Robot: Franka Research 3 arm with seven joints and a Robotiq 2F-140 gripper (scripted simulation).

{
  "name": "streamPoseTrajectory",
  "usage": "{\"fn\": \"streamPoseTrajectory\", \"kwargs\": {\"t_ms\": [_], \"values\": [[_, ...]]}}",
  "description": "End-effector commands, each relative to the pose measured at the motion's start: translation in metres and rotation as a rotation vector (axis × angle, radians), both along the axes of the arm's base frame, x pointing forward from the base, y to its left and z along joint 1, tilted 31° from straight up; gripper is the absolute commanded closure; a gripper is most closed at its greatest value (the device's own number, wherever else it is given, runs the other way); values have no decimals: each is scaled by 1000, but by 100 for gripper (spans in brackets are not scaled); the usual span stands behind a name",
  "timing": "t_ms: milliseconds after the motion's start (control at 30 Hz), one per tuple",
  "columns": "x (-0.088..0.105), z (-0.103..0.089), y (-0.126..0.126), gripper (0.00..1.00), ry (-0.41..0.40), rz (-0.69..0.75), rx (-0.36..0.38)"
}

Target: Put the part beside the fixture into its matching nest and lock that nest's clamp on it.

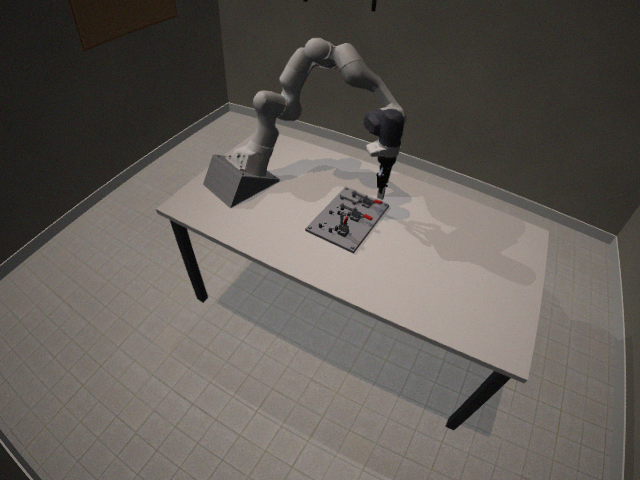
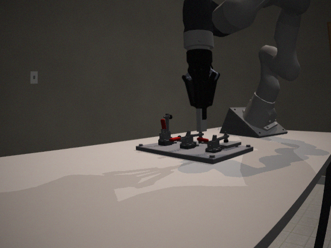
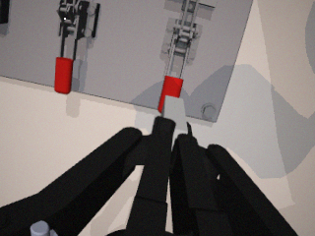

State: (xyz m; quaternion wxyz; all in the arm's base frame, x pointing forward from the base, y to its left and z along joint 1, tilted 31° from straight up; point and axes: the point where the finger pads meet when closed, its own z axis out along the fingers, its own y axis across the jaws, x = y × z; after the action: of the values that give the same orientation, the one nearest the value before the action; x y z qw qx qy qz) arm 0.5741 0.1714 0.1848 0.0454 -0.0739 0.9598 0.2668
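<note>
1. Near right, the part (image 2: 231, 144) is lying in a nest beneath its clamp's bar; the red handle (image 1: 377, 202) (image 2: 202, 139) (image 3: 171, 90) is lying low. Exact seating and locking are staying unclear.
2. Final withdrawal is remaining.
3. Farther left, the pincer (image 1: 381, 195) (image 2: 201, 130) (image 3: 170, 111) is hovering narrow, gripping nothing, above the handle, apart from the part.

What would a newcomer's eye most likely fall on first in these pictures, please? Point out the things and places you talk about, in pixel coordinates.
Probably the pale arm (image 1: 356, 67) (image 2: 287, 42), arching over the table with its black gripper (image 1: 381, 194) (image 2: 201, 130) (image 3: 170, 111) pointing down at one edge of the gray fixture plate (image 1: 330, 235) (image 2: 174, 153) (image 3: 123, 64). Next, the three bright red clamp handles on that plate: two lying low, one standing up at the end away from the gripper.
</note>
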Motion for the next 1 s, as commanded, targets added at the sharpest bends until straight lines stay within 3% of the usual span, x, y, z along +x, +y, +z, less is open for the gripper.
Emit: {"fn": "streamPoseTrajectory", "kwargs": {"t_ms": [0, 633, 967], "values": [[-1, 0, -2, 100, 3, 0, -2], [-1, -1, -2, 100, 3, 0, -2], [-1, -10, 2, 100, 3, 0, -2]]}}
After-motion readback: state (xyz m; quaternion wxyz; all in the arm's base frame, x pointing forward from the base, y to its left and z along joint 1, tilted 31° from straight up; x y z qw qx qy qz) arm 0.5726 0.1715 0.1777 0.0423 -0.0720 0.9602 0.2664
